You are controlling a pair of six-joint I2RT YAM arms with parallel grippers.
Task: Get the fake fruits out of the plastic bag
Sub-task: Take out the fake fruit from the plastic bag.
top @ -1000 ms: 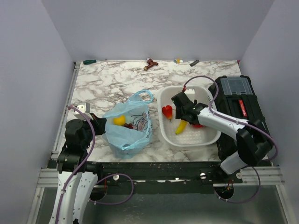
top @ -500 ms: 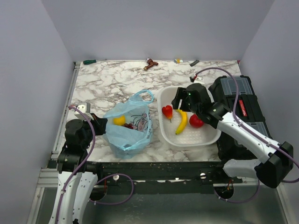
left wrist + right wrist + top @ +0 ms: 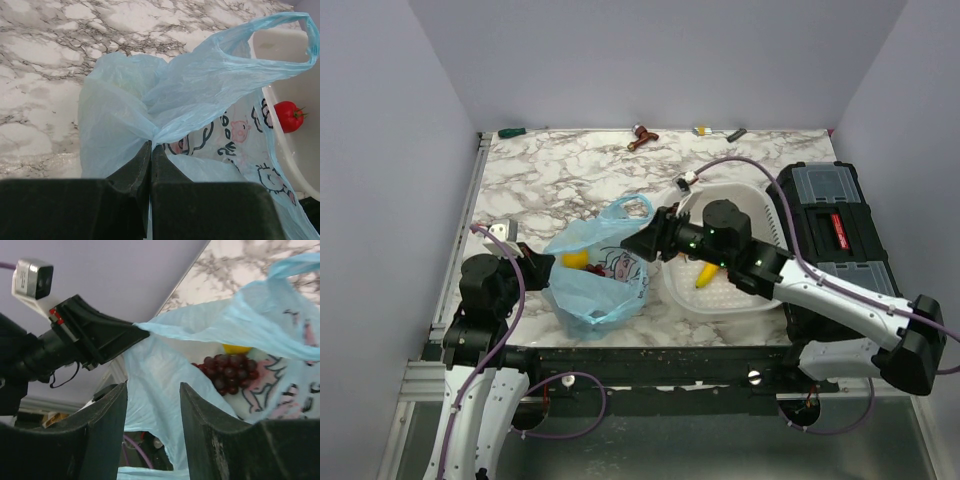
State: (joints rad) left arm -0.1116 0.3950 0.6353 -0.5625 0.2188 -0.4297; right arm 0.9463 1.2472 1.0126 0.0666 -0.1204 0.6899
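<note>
**A:** Where is the plastic bag (image 3: 592,282)?

**B:** It is on the table (image 3: 550,190), at about seven o'clock from the middle in the overhead view. It is slumped, with its mouth held open.

**A:** What is holding it?

**B:** The left pincer (image 3: 151,150). Its jaws are pressed together on a pinch of the blue film at the bag's nine o'clock edge, and the film is pulled taut there.

**A:** And the right pincer (image 3: 152,390)?

**B:** It is at the bag's two o'clock, just beside the mouth and pointing into it. Its fingers stand partly apart with nothing between them. I cannot tell whether they touch the film.

**A:** Where are the fruits?

**B:** The grape bunch (image 3: 227,371) lies inside the bag. The lemon (image 3: 236,348) is against it, at twelve o'clock of it in the right wrist view. The banana (image 3: 706,273) is outside the bag, in the white basket (image 3: 705,303) at the bag's three o'clock.

**A:** Is anything else in the basket?

**B:** A round red fruit (image 3: 290,115) with a green stem. A black toolbox (image 3: 835,215) stands just beside the basket, at its three o'clock.
</note>
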